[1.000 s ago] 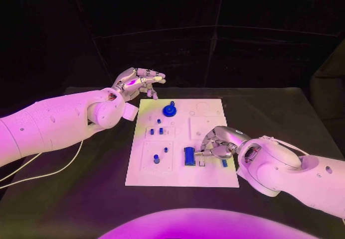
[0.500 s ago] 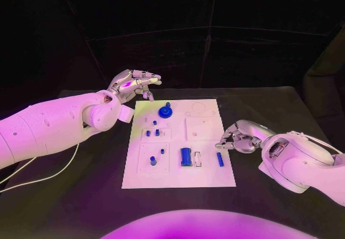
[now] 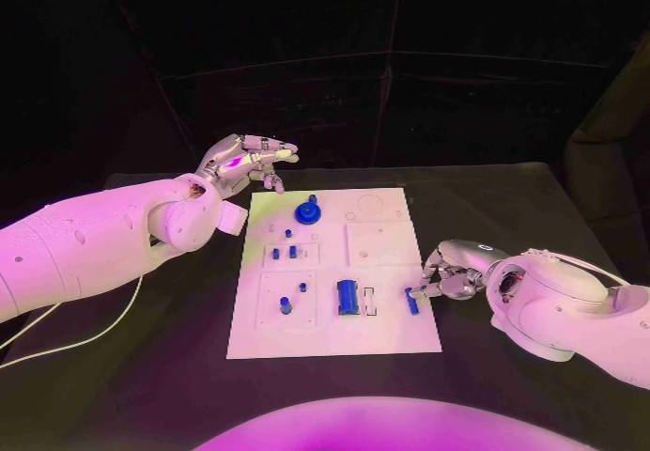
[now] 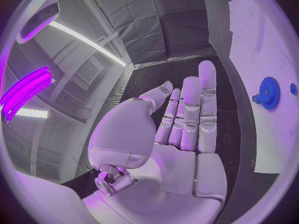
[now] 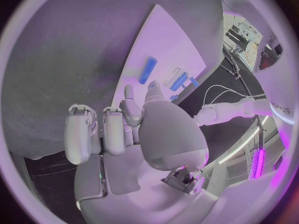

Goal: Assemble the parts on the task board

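Observation:
The white task board lies mid-table. Standing in it are a blue gear, small blue pegs, a blue block and a narrow blue bar. My right hand hovers at the board's right edge, just beside the bar, fingers curled in with nothing in them. In the right wrist view the bar lies right by the fingertips. My left hand is raised past the board's far left corner; its fingers are stretched out and hold nothing. The gear sits to their right, a little nearer me.
A white cable trails over the table on the left, under my left arm. The black table runs to its far edge just behind the board. Bare tabletop lies to the right of the board, around my right arm.
My right hand has drawn back off the board, leaving the blue bar lying on it, then sunk a little towards it again. The left hand has hardly moved; the camera shifted slightly.

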You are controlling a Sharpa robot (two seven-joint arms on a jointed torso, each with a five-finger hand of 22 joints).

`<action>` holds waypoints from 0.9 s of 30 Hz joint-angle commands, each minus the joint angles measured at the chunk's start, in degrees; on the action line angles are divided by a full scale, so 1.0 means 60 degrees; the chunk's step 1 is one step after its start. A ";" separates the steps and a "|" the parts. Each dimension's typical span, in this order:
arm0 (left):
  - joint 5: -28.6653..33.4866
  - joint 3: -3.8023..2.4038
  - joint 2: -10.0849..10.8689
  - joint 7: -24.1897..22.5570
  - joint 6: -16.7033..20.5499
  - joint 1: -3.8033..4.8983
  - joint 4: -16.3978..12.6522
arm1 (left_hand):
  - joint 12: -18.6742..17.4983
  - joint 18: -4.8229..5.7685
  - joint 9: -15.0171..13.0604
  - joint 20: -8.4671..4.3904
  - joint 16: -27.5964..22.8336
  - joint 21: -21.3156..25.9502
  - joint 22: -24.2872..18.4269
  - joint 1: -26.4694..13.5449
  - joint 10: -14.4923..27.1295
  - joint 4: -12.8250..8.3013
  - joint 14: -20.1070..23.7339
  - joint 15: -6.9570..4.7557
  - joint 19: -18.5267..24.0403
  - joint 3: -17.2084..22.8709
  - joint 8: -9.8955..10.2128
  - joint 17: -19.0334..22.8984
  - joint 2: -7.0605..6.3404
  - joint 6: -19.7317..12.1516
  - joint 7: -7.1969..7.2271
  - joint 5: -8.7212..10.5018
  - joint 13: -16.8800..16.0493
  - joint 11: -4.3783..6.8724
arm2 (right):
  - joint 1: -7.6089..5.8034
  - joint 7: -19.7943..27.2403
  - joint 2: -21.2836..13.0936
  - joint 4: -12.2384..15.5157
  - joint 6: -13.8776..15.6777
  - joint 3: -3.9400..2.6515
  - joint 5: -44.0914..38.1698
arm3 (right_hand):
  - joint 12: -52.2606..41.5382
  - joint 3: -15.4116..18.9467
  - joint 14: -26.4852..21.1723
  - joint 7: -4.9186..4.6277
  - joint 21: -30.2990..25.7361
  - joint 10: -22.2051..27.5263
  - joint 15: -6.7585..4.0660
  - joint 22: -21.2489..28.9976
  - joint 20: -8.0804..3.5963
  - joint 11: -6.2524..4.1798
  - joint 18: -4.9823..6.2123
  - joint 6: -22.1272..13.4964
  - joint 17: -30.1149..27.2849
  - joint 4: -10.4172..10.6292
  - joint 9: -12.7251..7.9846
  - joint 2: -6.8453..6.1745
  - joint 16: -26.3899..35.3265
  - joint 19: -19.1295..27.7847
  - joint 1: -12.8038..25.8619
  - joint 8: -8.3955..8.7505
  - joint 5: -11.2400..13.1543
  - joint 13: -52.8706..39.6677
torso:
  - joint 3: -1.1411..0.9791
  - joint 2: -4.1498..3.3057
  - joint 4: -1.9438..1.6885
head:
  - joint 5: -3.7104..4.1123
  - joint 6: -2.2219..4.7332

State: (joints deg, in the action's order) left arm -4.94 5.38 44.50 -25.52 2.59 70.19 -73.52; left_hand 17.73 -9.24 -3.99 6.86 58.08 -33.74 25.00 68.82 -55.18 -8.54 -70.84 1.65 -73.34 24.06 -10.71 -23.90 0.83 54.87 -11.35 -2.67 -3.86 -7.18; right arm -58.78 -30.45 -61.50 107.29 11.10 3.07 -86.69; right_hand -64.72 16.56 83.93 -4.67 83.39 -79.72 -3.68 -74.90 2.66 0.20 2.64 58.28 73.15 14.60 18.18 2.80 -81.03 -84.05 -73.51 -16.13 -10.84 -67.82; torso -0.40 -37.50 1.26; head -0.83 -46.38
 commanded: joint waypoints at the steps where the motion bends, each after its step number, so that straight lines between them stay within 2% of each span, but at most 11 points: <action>1: 0.0038 -0.0006 0.0001 -0.0070 -0.0055 0.0013 -0.0012 | 0.0041 -0.0193 -0.0016 0.0022 0.0020 0.0066 -0.0009 0.0029 0.0044 0.0003 0.0037 -0.0002 0.0010 -0.0065 -0.0056 0.0008 0.0067 -0.0065 0.0017 -0.0021 -0.0013 0.0008 | 0.0009 -0.0325 0.0090 -0.0032 -0.0476 -0.0001 -0.0383 | 0.0034 0.0051 0.0489 -0.0021 -0.0050 0.0073 0.0006 -0.0615 0.0010 0.0013 0.0000 0.0077 -0.0011 0.0003 -0.0011 -0.0010 0.0043 -0.0115 0.0091 0.0058 0.0060 0.0019 | 0.0004 0.0000 -0.0016 | 0.0002 0.0013; 9: 0.0038 -0.0005 0.0002 -0.0050 -0.0084 0.0003 0.0000 | 0.0041 -0.0193 -0.0016 0.0022 0.0020 0.0066 -0.0009 0.0029 0.0044 0.0003 0.0037 -0.0002 0.0010 -0.0065 -0.0056 0.0008 0.0067 -0.0065 0.0017 -0.0021 -0.0013 0.0008 | 0.0168 -0.0335 0.0352 -0.0092 -0.0546 -0.0001 -0.0487 | 0.0017 0.0055 0.0493 -0.0021 -0.0050 0.0067 0.0005 -0.0616 0.0009 0.0012 0.0000 0.0080 0.0009 0.0004 -0.0011 -0.0012 0.0033 -0.0115 0.0085 0.0062 0.0043 0.0001 | 0.0002 -0.0018 -0.0015 | -0.0009 0.0003; 17: 0.0038 -0.0002 0.0007 -0.0061 -0.0073 0.0000 0.0015 | 0.0041 -0.0193 -0.0016 0.0022 0.0020 0.0066 -0.0009 0.0029 0.0044 0.0003 0.0037 -0.0002 0.0010 -0.0065 -0.0056 0.0008 0.0067 -0.0065 0.0017 -0.0021 -0.0013 0.0008 | 0.0221 -0.0314 0.0520 -0.0176 -0.0601 -0.0001 -0.0671 | 0.0110 0.0065 0.0478 0.0007 -0.0083 0.0111 -0.0010 -0.0572 -0.0002 -0.0008 0.0010 0.0188 -0.0055 -0.0046 0.0003 -0.0045 0.0080 -0.0093 -0.0045 0.0049 -0.0044 0.0059 | 0.0007 -0.0014 -0.0011 | 0.0013 -0.0021; 24: 0.0038 0.0000 0.0007 -0.0107 -0.0046 -0.0002 0.0016 | 0.0050 -0.0192 -0.0015 0.0022 0.0024 0.0071 -0.0014 0.0025 0.0050 0.0008 0.0039 -0.0001 0.0007 -0.0075 -0.0064 0.0015 0.0075 -0.0071 0.0015 -0.0021 -0.0012 0.0006 | 0.0264 -0.0424 0.0698 -0.0272 -0.1006 0.0000 -0.1125 | 0.0191 0.0029 0.0481 0.0016 -0.0101 0.0140 -0.0028 -0.0559 -0.0024 -0.0024 0.0012 0.0252 -0.0053 -0.0292 0.0003 -0.0095 0.0096 -0.0085 -0.0442 0.0090 -0.0043 0.0094 | 0.0011 -0.0009 -0.0011 | 0.0006 -0.0028; 27: 0.0038 0.0001 0.0010 -0.0113 -0.0049 -0.0003 0.0016 | 0.0050 -0.0192 -0.0015 0.0022 0.0024 0.0071 -0.0014 0.0025 0.0050 0.0008 0.0039 -0.0001 0.0007 -0.0075 -0.0064 0.0015 0.0075 -0.0071 0.0015 -0.0021 -0.0012 0.0006 | 0.0292 -0.0522 0.0783 -0.0313 -0.1278 0.0001 -0.1460 | 0.0273 -0.0041 0.0481 -0.0004 -0.0113 0.0174 -0.0025 -0.0551 -0.0026 -0.0016 0.0013 0.0248 -0.0055 -0.0580 -0.0012 -0.0108 0.0109 -0.0081 -0.0858 0.0151 -0.0115 0.0138 | 0.0008 -0.0012 -0.0011 | -0.0007 -0.0040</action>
State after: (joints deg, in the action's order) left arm -4.94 5.43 44.54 -25.54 2.57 70.11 -73.38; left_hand 17.73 -9.24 -3.99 6.86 58.08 -33.50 24.97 68.82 -55.18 -8.54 -70.84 1.65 -73.34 24.06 -10.71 -23.90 0.83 54.87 -11.35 -2.67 -3.86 -7.17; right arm -57.61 -32.12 -57.01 105.84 7.94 2.57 -92.53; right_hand -63.23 16.37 83.93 -4.69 82.92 -79.10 -3.68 -74.90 2.66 0.00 2.65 59.74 72.87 11.44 18.49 2.14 -80.66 -84.05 -78.20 -15.75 -11.35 -67.05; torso -0.32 -37.58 1.16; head -0.77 -46.56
